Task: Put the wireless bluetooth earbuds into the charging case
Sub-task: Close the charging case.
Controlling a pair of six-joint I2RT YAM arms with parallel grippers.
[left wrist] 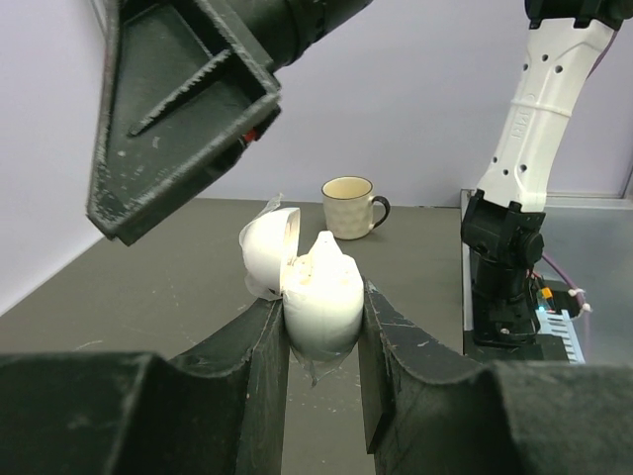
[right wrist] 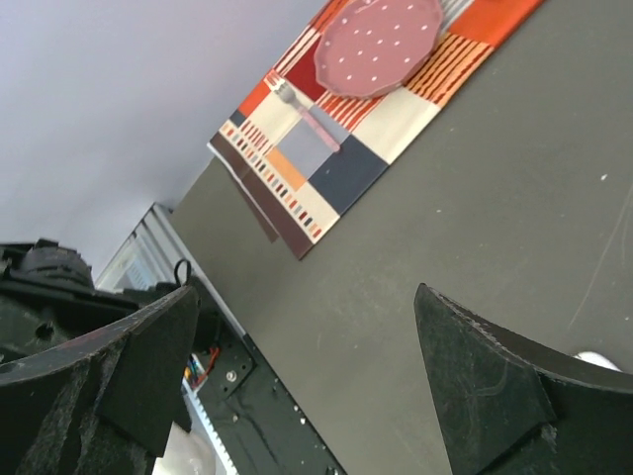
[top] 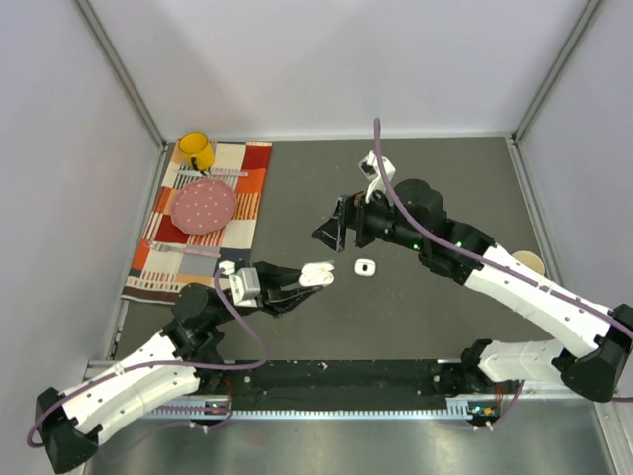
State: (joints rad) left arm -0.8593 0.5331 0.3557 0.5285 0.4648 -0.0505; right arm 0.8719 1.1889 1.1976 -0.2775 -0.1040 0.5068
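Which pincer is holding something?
The left pincer: it is shut on the open white charging case. The right pincer is wide open with nothing between its fingers.

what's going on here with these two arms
The left pincer is shut on a white charging case, whose lid is flipped back. The right pincer hangs open and empty just beyond it. A small white item lies on the dark table beside the case. Whether any earbud already sits in the case is not clear.
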